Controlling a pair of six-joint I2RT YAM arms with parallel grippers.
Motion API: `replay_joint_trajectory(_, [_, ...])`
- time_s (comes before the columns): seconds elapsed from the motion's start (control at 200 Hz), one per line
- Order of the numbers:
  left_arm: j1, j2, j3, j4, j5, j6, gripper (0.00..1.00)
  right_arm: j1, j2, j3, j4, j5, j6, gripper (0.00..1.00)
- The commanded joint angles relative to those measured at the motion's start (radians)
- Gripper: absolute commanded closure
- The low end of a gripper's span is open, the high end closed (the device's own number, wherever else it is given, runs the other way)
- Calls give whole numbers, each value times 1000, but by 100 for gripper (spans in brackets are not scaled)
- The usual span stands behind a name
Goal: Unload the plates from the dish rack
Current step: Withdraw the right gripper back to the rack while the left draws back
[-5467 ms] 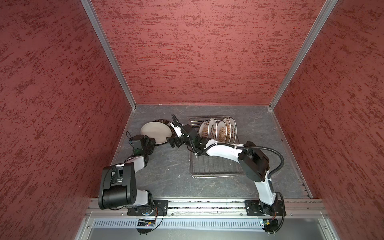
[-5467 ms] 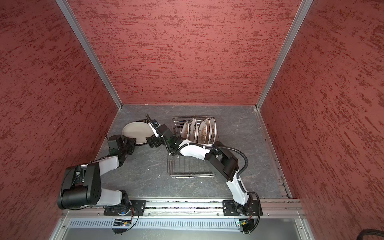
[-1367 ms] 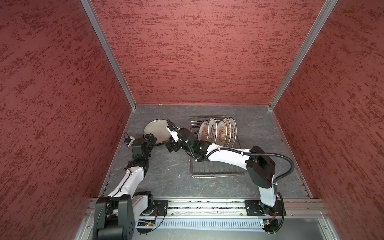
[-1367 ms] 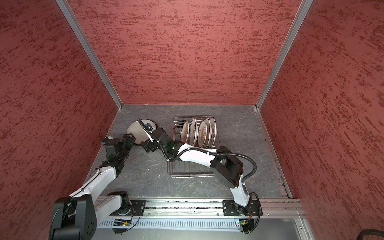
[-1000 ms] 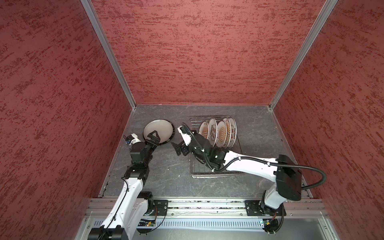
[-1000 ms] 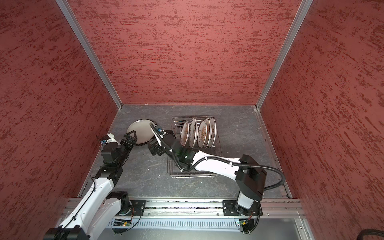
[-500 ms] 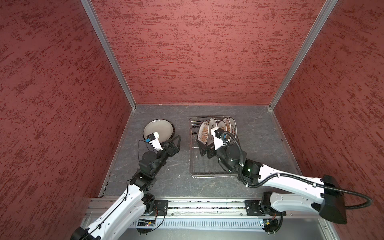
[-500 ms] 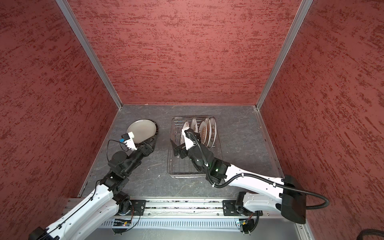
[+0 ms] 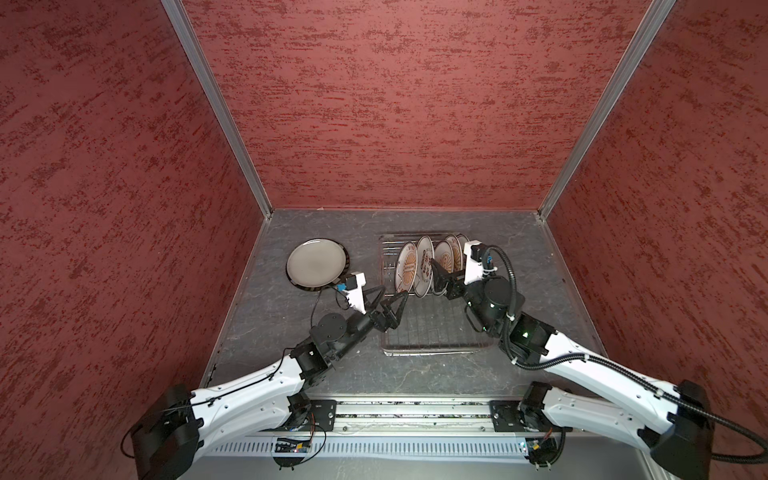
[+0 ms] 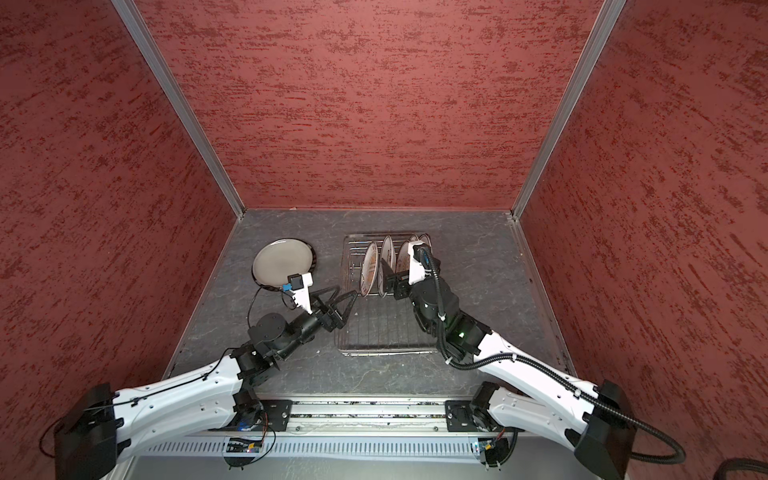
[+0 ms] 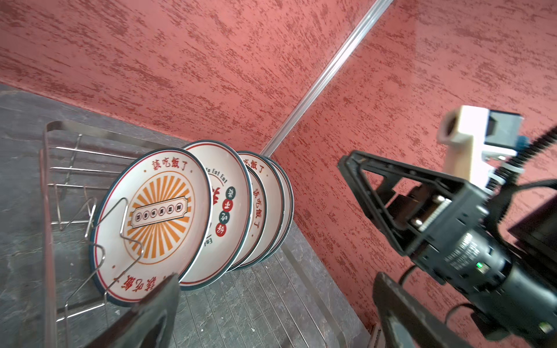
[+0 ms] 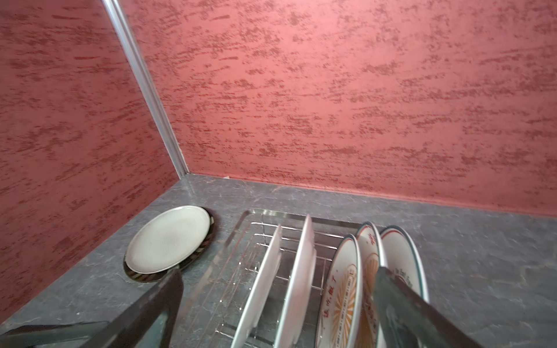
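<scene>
Over the left rim of the dish rack point(image 9: 428, 352), the left gripper point(image 9: 393, 291) hangs with its jaws spread wide and empty, aimed at the printed faces of the plates point(image 11: 156, 217). The right gripper point(image 9: 441, 277), likewise spread and empty, sits just beside the near edge of that row. Five of them stand on edge at the rack's far end, leaning, faces turned left. The row runs left to right across the rack, whose long axis runs near to far. Left of the rack, apart from it, an off-white plate point(image 9: 316, 262) lies flat on a dark-rimmed plate point(image 12: 141, 277) on the grey table point(image 9: 291, 324)
</scene>
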Motion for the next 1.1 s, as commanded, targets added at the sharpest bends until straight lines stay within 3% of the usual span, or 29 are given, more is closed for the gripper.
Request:
replay_joint_trajectory(0.0, [-59, 7, -19, 152, -85, 87, 0, -67, -9, 35, -51, -108, 67, 1])
replay_joint_trajectory(0.07, [-89, 6, -22, 149, -167, 93, 0, -93, -9, 39, -60, -107, 84, 1])
replay_joint_trajectory(0.271, [-95, 28, -19, 162, -82, 115, 1, -126, -15, 27, -64, -46, 88, 1])
replay_joint_trajectory(0.411, [-93, -61, -27, 73, -106, 133, 1, -134, -34, 5, -71, 16, 90, 5])
replay_joint_trajectory(0.551, [-93, -99, -51, 103, -27, 130, 1, -143, -33, 4, -68, 38, 91, 7])
replay_joint_trajectory(0.711, [-93, -46, -46, 146, -2, 138, 0, -145, 16, 23, -56, -28, 89, 13])
replay_joint_trajectory(1.097, [-93, 96, 1, 171, 12, 143, 0, -161, 97, 62, -76, 24, 82, 28])
